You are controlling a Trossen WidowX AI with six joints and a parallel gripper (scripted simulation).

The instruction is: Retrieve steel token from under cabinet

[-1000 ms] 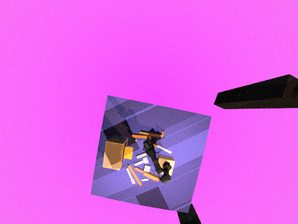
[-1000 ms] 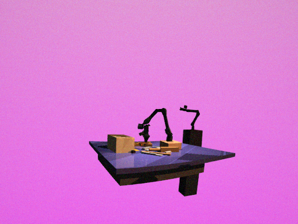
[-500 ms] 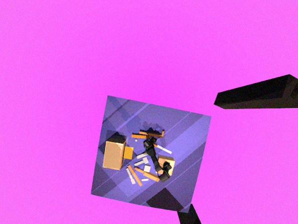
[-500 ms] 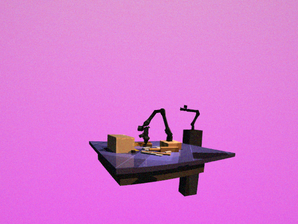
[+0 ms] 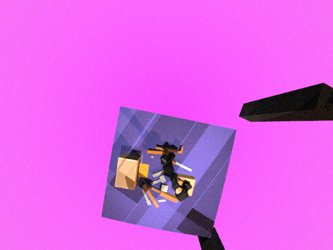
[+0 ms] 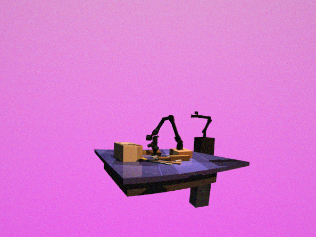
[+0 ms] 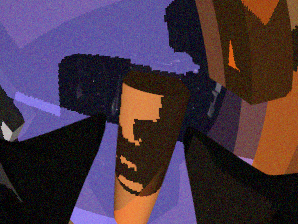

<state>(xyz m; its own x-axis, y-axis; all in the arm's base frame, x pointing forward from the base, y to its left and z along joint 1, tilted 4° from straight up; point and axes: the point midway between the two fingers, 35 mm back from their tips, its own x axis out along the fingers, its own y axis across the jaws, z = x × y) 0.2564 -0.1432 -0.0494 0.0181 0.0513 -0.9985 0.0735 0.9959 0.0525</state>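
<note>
Tan boxy cabinet [image 5: 126, 172] [image 6: 130, 154], flat yellow marked area [image 5: 144, 170] [image 6: 144, 159] beside it

Orange cylindrical handle [image 7: 142, 145] between the tool's [image 7: 145, 125] dark fingers.

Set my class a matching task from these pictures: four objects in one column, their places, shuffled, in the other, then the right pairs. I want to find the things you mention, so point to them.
1. Tan box-shaped cabinet [image 5: 126, 172] [image 6: 130, 153]
2. Yellow square patch [image 5: 143, 170]
3. Orange cylindrical handle [image 7: 142, 105]
4. Tan block-shaped pedestal [image 5: 193, 182] [image 6: 186, 153]

A. Between the black fingers, wrist view
B. Under the arm's base
C. Nearest the table's left edge, top view
D. Right beside the cabinet, top view

1-C, 2-D, 3-A, 4-B
</note>
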